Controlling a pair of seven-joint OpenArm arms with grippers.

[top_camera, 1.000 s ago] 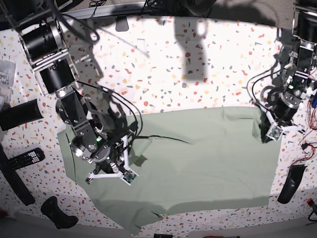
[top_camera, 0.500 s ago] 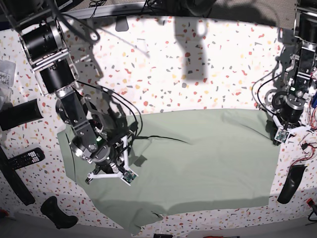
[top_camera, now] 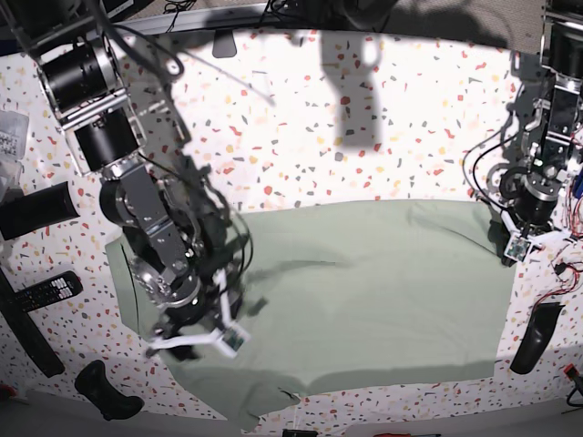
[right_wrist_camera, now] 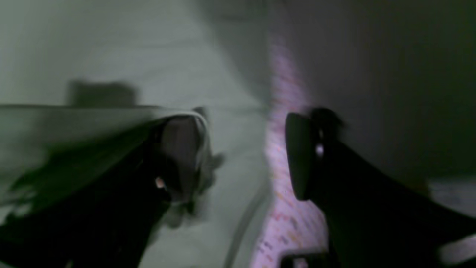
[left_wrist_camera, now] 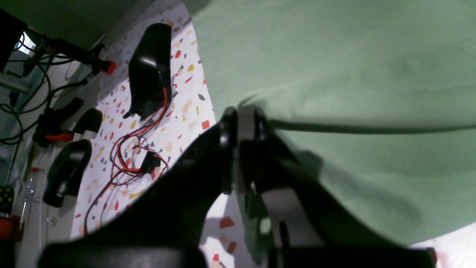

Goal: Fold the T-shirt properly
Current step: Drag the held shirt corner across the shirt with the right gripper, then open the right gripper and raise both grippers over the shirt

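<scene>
- The shirt point(top_camera: 364, 291) is lying spread flat across the near half of the tabletop point(top_camera: 364, 137), its long axis running side to side between the two arms, with a ragged flap hanging toward the near edge.
- The right gripper point(top_camera: 196, 344) is hovering over the shirt's near end on the base view's left. In its wrist view the fingers point(right_wrist_camera: 297, 156) are standing spread, cloth lying under one and a strip of speckled tabletop showing in the gap, nothing pinched between them.
- From that gripper the bulk of the cloth is lying away toward the other arm, and a cloth edge is running right beneath it, though the picture is too blurred to say which edge.
- Farther back, the left gripper point(top_camera: 519, 244) is sitting at the shirt's far corner on the base view's right, pressed together. Its wrist view shows the fingertips point(left_wrist_camera: 238, 123) meeting at the cloth edge where a ridge begins; whether cloth is caught between them I cannot tell.
- To my eye the coming fold is turning on that side-to-side axis: each arm is standing nearest its own end, so either end would be carried inward toward the middle.
</scene>
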